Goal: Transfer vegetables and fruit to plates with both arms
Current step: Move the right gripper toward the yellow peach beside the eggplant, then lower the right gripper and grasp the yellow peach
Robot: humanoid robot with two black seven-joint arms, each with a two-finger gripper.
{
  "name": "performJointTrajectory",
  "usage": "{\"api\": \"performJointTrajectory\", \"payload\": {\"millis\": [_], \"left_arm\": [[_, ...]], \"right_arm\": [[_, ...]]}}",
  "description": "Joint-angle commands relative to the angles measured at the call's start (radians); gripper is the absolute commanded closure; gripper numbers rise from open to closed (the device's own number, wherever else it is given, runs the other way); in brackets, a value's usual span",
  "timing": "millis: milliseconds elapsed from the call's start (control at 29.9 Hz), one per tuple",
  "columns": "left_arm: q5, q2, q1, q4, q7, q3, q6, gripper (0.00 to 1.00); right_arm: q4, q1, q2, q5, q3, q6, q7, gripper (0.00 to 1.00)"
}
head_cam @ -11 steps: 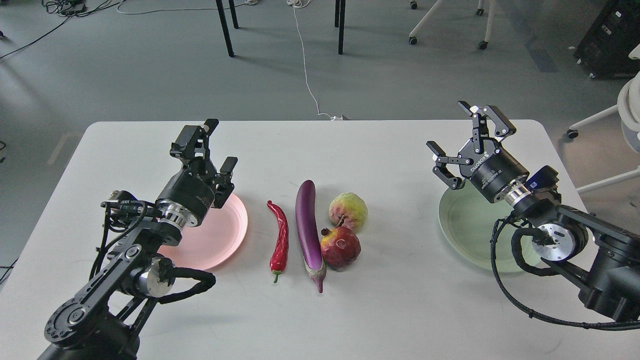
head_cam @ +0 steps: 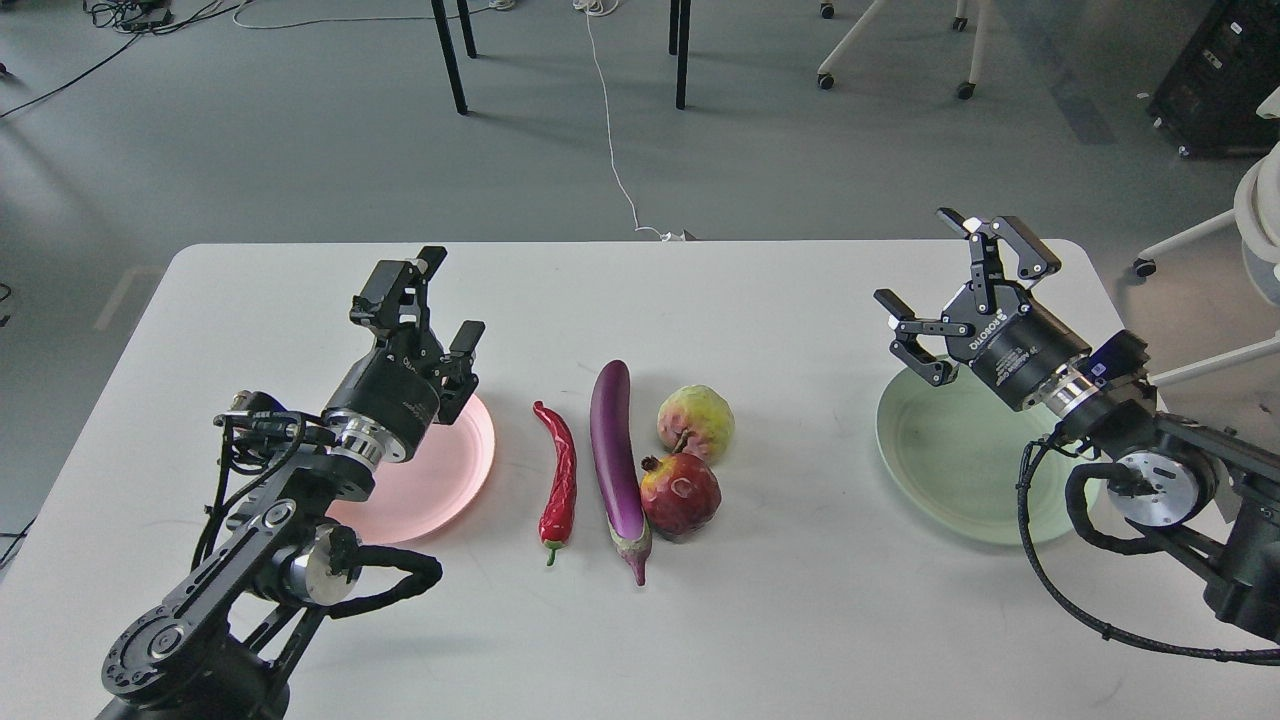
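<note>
Glossy purple eggplant (head_cam: 616,462), wrinkled red chili pepper (head_cam: 558,485), round pomegranate (head_cam: 681,492) lay on matte table (head_cam: 780,300); left gripper (head_cam: 433,298) and right gripper (head_cam: 965,290) both stood spread, empty.

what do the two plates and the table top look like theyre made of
Pink plate: likely plastic, smooth and slightly glowing at the rim. Green plate: plastic or glazed ceramic, matte with faint concentric rings. Table: white laminate by its look, flat and lightly scuffed.

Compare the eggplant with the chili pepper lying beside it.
The eggplant is purple, thick and nearly straight; the chili pepper is red, thin and curved. The eggplant is the longer, reaching farther up the table than the pepper. Both lie lengthwise side by side, not touching, between the two plates.
</note>
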State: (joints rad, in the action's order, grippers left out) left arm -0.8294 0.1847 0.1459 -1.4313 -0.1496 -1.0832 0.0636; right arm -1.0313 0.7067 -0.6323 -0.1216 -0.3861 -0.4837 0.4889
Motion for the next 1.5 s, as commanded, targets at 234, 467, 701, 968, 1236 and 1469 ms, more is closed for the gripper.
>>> {"api": "performJointTrajectory", "payload": {"millis": [234,467,701,968,1236,1469], "left_arm": [[0.004,0.007,0.004,-0.011,-0.036,-0.006,-0.001,0.01],[0.003,-0.001,0.004,-0.012,-0.036,-0.01,0.005,0.01],[0.003,0.005,0.004,-0.017,-0.036,-0.012,0.005,0.01],[0.003,0.005,0.004,-0.017,-0.036,-0.021,0.005,0.01],[0.003,0.009,0.003,-0.018,-0.038,-0.021,0.004,0.01],[0.003,0.012,0.003,-0.018,-0.038,-0.021,0.004,0.01]], "right_arm": [[-0.046,0.547,-0.053,-0.852,0.352,-0.005,0.0,0.01],[0.025,0.717,0.203,-1.107,0.616,-0.005,0.0,0.01],[0.105,0.709,0.345,-1.227,0.779,0.02,0.0,0.01],[0.154,0.695,0.404,-1.227,0.81,0.062,0.0,0.01],[0.218,0.639,0.467,-1.225,0.808,0.175,0.0,0.01],[0.247,0.617,0.48,-1.225,0.808,0.2,0.0,0.01]]}}
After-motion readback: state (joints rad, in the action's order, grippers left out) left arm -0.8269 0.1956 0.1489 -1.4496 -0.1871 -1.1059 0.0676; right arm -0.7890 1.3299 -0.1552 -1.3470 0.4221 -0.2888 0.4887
